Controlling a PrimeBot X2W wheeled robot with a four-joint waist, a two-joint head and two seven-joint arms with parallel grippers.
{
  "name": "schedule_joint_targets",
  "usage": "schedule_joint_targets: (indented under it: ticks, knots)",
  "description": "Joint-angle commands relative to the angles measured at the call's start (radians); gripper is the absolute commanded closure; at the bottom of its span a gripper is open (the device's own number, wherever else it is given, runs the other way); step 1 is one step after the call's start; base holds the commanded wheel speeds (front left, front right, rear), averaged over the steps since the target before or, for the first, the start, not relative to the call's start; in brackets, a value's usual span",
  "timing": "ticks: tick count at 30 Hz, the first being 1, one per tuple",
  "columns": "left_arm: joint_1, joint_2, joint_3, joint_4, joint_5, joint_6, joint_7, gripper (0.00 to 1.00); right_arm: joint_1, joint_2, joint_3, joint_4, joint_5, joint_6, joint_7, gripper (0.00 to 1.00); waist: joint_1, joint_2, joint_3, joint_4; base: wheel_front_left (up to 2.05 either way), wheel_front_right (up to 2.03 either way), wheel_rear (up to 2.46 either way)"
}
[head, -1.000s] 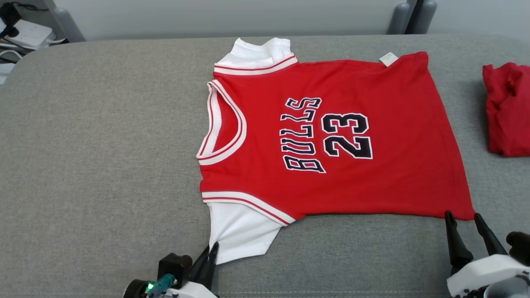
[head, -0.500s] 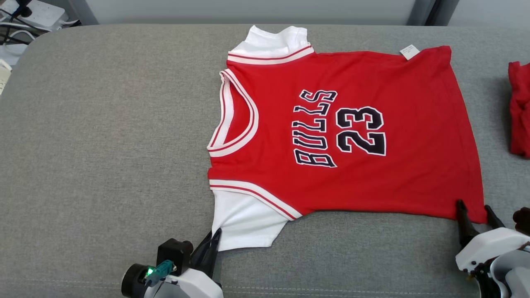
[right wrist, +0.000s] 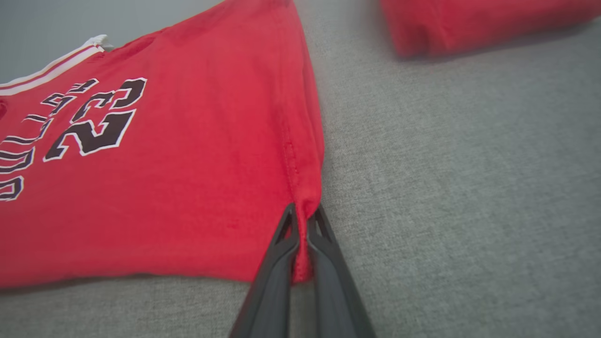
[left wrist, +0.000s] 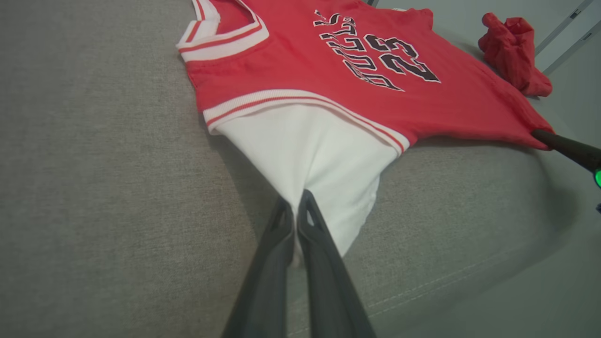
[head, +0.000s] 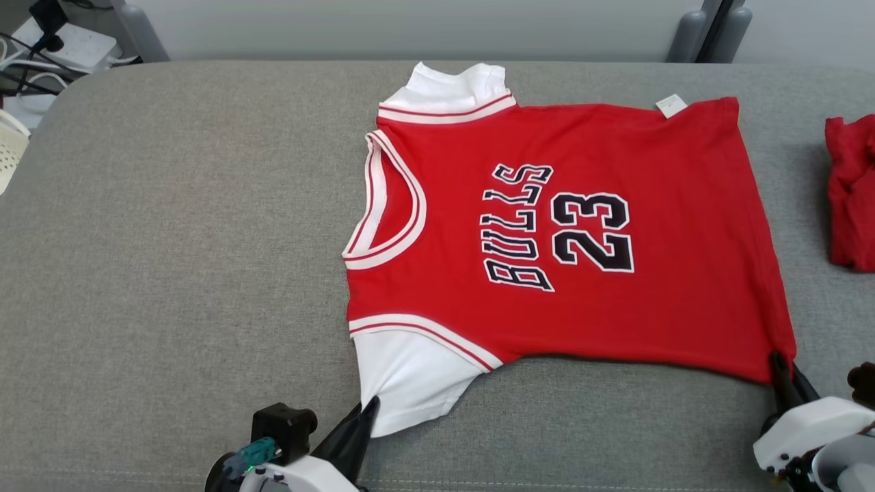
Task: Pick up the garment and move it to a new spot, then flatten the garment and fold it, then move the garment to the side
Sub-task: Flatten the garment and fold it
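A red shirt (head: 683,205) with "BULLS 23" on it lies flat on the soft grey table (head: 171,239). It is spread out in front of both hands and reaches from one hand across to the other.

The left hand (head: 371,402) is pinched shut. Its two dark fingers are pressed together on the edge of the near white sleeve (head: 403,372). In the left wrist view, the left hand (left wrist: 296,199) has the white sleeve (left wrist: 310,145) caught right at its fingertips. The cloth fans out wide ahead of them into the red part of the shirt (left wrist: 291,70).

The right hand (head: 781,359) is pinched shut too. It has hold of the red bottom corner of the shirt. In the right wrist view, the right hand (right wrist: 303,209) has a bit of red cloth squeezed between its fingers. The shirt (right wrist: 188,188) spreads away ahead of it and to its left. In the left wrist view, the right hand (left wrist: 540,135) shows as a dark finger touching that far corner.

The other sleeve (head: 451,85) lies far ahead of the left hand. A small white tag (head: 670,104) sticks out at the corner far ahead of the right hand. A bunched-up red cloth (head: 851,198) sits on the table ahead of the right hand and off to its right, apart from the shirt.
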Motion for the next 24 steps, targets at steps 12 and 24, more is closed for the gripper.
schedule_joint_targets:
  ticks: [12,24]
  knots:
    - [0.165,0.157,0.069,-0.405,-0.127,0.024,0.223,1.0,0.15,-0.134,0.062,-0.14,0.059,0.0,0.021,1.0,-0.0001,0.0,-0.044,-0.026,0.0,0.0,0.0]
    - [0.193,0.143,0.098,-0.555,-0.23,0.021,0.248,1.0,0.231,-0.154,0.002,-0.285,0.098,0.0,0.123,1.0,-0.0001,0.0,-0.044,-0.046,0.0,0.0,0.0]
